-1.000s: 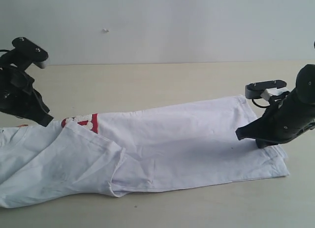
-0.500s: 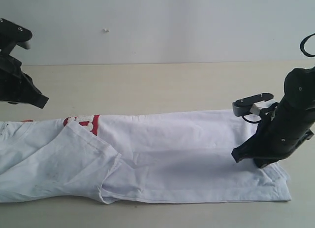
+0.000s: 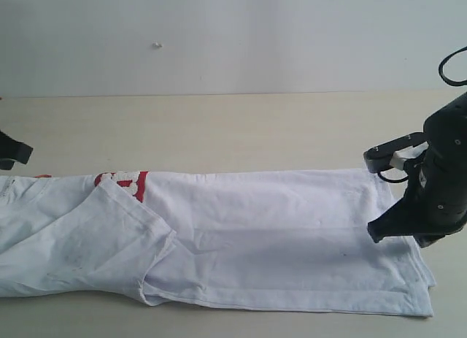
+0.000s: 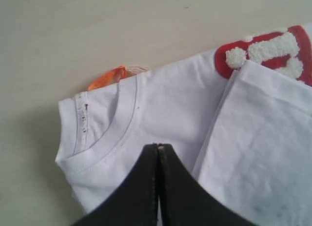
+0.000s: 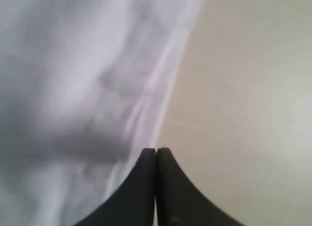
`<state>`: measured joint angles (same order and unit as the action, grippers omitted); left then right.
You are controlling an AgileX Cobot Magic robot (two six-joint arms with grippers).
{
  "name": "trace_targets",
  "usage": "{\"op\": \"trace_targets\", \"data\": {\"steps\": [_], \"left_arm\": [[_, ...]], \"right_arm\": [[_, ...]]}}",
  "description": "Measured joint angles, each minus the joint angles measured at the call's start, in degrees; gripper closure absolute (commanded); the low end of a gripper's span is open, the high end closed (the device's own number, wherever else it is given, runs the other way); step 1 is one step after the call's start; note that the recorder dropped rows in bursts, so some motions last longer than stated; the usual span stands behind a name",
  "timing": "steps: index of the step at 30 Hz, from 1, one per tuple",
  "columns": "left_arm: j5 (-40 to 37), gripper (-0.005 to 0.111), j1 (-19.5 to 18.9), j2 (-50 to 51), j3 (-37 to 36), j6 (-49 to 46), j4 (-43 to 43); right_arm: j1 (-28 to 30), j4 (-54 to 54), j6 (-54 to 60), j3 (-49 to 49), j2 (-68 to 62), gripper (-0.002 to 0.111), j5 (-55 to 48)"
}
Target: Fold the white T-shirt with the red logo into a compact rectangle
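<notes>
While the left gripper (image 4: 157,150) hangs at nine o'clock, jaws clenched on nothing near the orange tag (image 4: 108,78), the white T-shirt (image 3: 277,228) lies folded lengthwise across the table (image 3: 241,126), nine to four o'clock, with the red logo (image 3: 120,181) peeking out near nine. The right gripper (image 5: 156,152), clenched and empty, hovers over the shirt's edge at four.

Your white T-shirt (image 3: 277,236) is plain white all over, with no print but the red logo (image 3: 120,182), a fuzzy red patch carrying puffy white letters. In your left wrist view the neck tag (image 4: 111,78) shows bright orange at the collar (image 4: 105,135). The collar is the same white as the cloth, with a few dark specks along its stitched edge. Faint grey smudges mark the sleeve (image 3: 80,254). The desk (image 3: 233,126) is pale beige, and the wall (image 3: 233,39) behind it is a dull grey-white. Your left gripper (image 4: 157,148) and right gripper (image 5: 156,150) are both matte black.
</notes>
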<state>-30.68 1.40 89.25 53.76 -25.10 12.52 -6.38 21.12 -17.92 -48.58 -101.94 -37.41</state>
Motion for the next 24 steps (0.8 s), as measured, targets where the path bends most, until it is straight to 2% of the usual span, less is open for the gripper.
{"op": "trace_targets", "data": {"steps": [2, 4, 7, 8, 11, 13, 16, 24], "left_arm": [[0.00, 0.105, -0.13, 0.00, 0.01, 0.65, 0.00], [0.00, 0.096, -0.59, 0.00, 0.01, 3.78, -0.21], [-0.35, 0.072, -3.66, 0.00, 0.01, 7.40, -1.39], [-0.48, 0.058, -4.90, 0.00, 0.01, 8.70, -1.73], [-0.62, 0.028, -9.68, 0.00, 0.01, 12.43, -2.37], [-0.51, 0.025, -11.98, 0.62, 0.01, 14.50, -2.37], [-0.41, 0.027, -13.93, 3.50, 0.01, 15.75, -2.00], [-2.90, 0.027, -14.66, 13.43, 2.42, 15.88, 1.00]], "right_arm": [[0.00, 2.56, -2.51, 0.00, 0.00, 0.108, -0.30], [0.00, 3.30, -3.94, 0.00, 0.00, 0.108, 0.20], [-0.09, 3.06, -4.17, 0.00, 0.00, 0.108, 1.72], [-0.09, 2.91, -4.17, 0.00, 0.00, 0.108, 2.30], [-0.09, 2.25, -4.17, 0.00, 0.00, 0.108, 3.85], [-0.09, 1.61, -4.17, 0.00, 0.00, 0.108, 4.77], [-0.09, 0.40, -3.54, 0.00, 0.00, 0.108, 6.16], [-0.12, -0.53, -3.10, 0.05, 0.00, 0.108, 9.39]]}}
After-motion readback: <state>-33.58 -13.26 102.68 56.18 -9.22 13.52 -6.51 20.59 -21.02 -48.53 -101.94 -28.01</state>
